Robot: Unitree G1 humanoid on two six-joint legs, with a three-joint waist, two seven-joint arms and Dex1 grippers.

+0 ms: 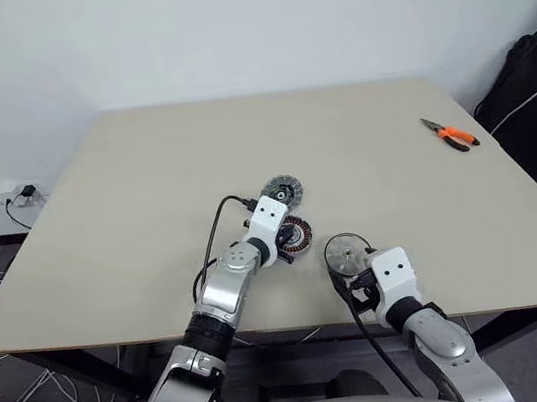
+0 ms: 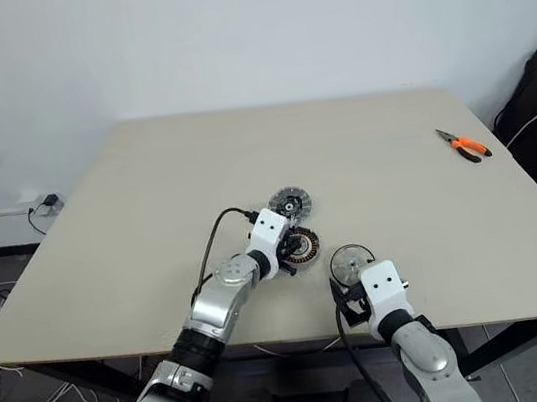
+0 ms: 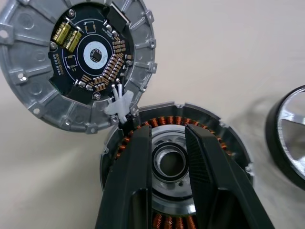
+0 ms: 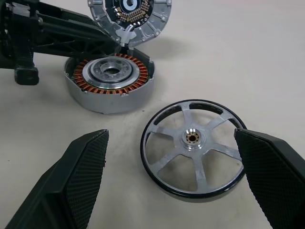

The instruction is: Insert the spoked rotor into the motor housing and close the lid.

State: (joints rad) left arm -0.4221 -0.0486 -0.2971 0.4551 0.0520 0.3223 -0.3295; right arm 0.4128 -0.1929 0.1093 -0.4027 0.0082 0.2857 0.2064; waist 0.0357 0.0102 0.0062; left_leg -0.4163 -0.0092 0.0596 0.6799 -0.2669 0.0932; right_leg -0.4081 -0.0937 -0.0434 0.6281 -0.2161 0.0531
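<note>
The motor housing, grey outside with copper coils inside, sits on the table near its front middle. My left gripper hovers over its open centre, fingers a narrow gap apart with nothing between them. The lid lies just behind the housing and touches its rim, circuit-board face showing. To the right lies the spoked rotor, flat on the table. My right gripper is open wide just in front of it, its fingers apart from the rim.
Orange-handled pliers lie far off at the table's right side. The beige table has bare room left and behind the parts. A black bag stands beyond the right edge.
</note>
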